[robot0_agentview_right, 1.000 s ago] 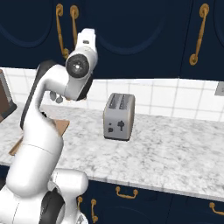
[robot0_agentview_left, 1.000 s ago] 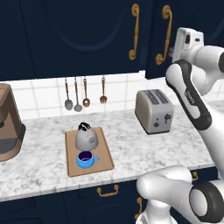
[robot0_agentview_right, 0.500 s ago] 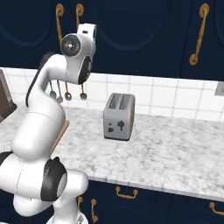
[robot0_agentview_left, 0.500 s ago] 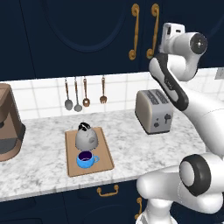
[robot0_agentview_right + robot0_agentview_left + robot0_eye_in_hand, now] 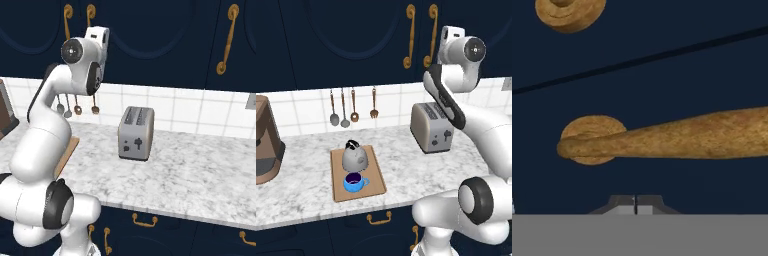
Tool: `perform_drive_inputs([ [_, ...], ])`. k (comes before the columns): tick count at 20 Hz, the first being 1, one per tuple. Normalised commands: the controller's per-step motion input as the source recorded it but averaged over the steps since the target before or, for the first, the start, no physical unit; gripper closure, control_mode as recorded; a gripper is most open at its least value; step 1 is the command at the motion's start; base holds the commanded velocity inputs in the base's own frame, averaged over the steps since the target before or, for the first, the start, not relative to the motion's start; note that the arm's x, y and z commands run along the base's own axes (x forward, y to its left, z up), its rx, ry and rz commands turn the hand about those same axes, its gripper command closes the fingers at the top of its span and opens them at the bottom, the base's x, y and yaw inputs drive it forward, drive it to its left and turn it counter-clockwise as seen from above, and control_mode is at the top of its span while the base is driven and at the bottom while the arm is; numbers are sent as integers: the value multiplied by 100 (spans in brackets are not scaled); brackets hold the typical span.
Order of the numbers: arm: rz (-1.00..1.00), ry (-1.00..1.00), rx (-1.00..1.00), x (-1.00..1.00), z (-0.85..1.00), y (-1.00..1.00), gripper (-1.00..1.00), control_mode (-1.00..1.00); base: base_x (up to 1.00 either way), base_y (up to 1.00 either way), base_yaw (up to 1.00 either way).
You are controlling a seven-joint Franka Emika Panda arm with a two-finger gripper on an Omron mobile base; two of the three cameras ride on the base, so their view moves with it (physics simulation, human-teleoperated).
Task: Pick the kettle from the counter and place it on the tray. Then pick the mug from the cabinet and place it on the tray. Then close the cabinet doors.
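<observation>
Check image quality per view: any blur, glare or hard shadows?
Left base view: sharp, flat even light, faint soft shadow under the kettle and mug on the tray. Right base view: sharp, dull sheen on the toaster, no glare. Hand view: close-up door handle looks soft and coarse-textured.

Marbled counter (image 5: pixel 311 187) with tray (image 5: pixel 374 180), toaster (image 5: pixel 430 126)

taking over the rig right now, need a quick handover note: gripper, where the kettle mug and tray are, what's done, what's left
Gripper: shut, empty, close up against the cabinet doors, beside a brass door handle.
Kettle and mug: both on the tray, on the counter, mug nearer the front edge.
Done: kettle and mug placed; the doors look closed, with a thin seam between them in the hand view.
Left: confirm the doors are fully shut, then pull the arm back.
</observation>
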Motion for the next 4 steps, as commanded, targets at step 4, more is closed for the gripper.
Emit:
perform_drive_inputs([
  [4, -4, 0, 0, 84, -49, 0, 100, -100, 0, 0, 0],
])
